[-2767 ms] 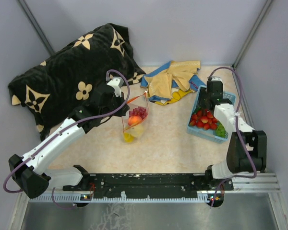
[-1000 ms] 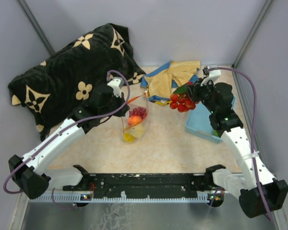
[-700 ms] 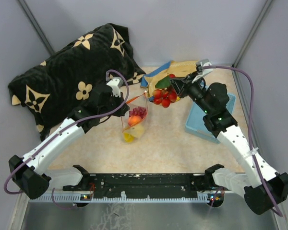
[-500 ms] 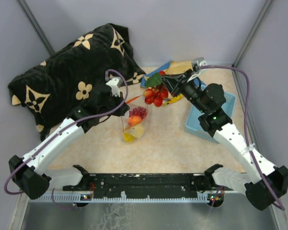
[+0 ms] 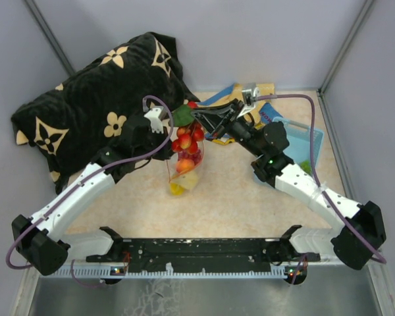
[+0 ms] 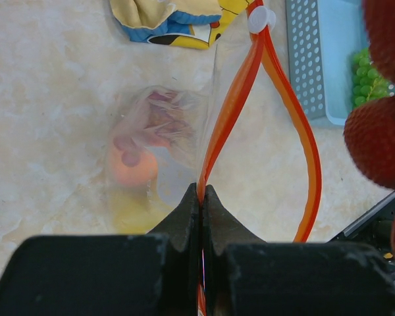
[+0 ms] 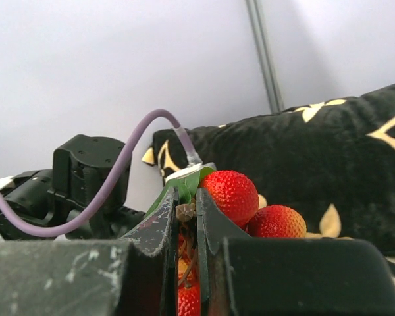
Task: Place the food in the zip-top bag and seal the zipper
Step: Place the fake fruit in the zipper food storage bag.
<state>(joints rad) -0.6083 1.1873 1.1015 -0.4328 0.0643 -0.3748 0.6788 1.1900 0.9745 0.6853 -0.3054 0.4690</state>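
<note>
Overhead, on the beige worktop (image 5: 224, 197), I see the zip-top bag (image 5: 184, 172) at centre, red berries (image 5: 187, 137) hanging over it. Left wrist: left gripper (image 6: 202, 195) pinches the zipper (image 6: 240, 92). Right wrist: right gripper (image 7: 186, 212) clamps, seemingly, the berries' stem.

**A robot lab booth**

I work in a test cell, not a home. Plain grey panels (image 5: 250, 39) on metal struts (image 5: 47, 33) wall in the table (image 5: 237, 197), and a black rail (image 5: 197, 249) at the table's near edge carries me.
</note>
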